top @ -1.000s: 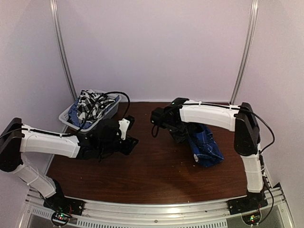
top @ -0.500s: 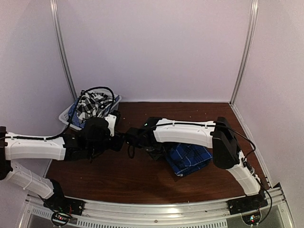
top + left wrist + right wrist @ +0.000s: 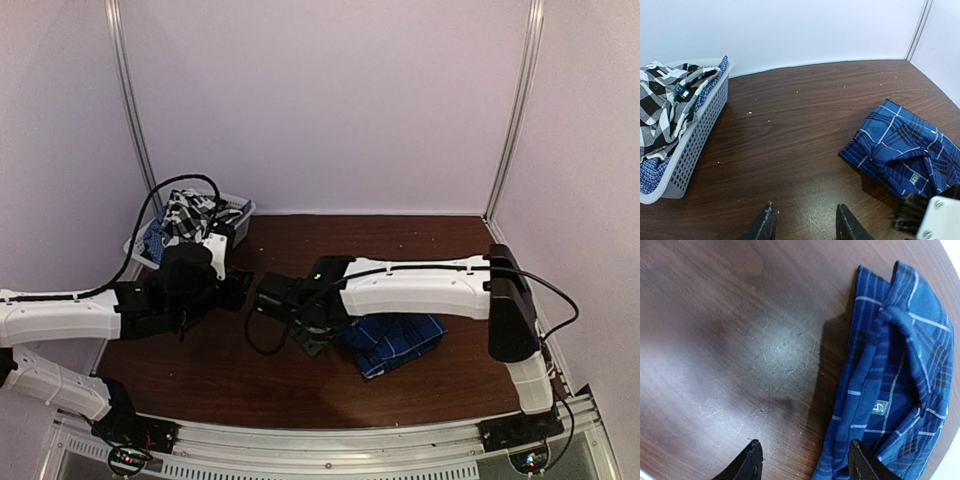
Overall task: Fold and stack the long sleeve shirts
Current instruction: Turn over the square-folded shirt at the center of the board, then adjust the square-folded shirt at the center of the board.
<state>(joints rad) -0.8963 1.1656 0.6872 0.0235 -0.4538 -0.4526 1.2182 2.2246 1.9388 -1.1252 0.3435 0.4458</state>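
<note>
Right tool (image 3: 806, 462) parted wide, empty; left tool (image 3: 805, 227) half-open, empty. I see black-and-white checked shirt (image 3: 660, 105) heaped in white plastic mesh basket (image 3: 700, 135), ahead-left of left tool, nearer it than right tool.

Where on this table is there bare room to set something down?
The widest bare wood lies at the back of the table, between the white basket and the right wall, behind the blue shirt. Another strip runs along the near edge. The middle is crowded: the left arm and right arm meet there, beside that shirt.
</note>
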